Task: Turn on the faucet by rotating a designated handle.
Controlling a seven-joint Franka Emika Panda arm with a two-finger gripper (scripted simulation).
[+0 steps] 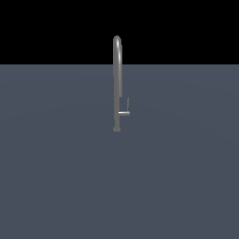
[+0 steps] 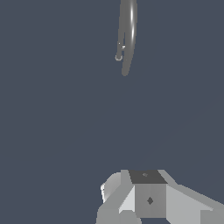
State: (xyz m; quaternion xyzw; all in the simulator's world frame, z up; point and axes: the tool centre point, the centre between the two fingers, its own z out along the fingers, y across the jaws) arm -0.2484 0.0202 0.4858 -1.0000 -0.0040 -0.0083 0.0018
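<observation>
In the exterior view the faucet (image 1: 116, 84) stands upright mid-scene on the grey floor (image 1: 56, 177), and the handle (image 1: 124, 111) juts from its lower tube toward that view's right, a short stub ending in a thin upright bar. No arm appears there. In the wrist view the gripper (image 2: 144, 197) shows only as blocky grey parts; whether it is released or clenched cannot be told. The faucet (image 2: 129, 30) and handle (image 2: 119, 51) lie well ahead of it, apart, so the approach likely runs straight forward.
</observation>
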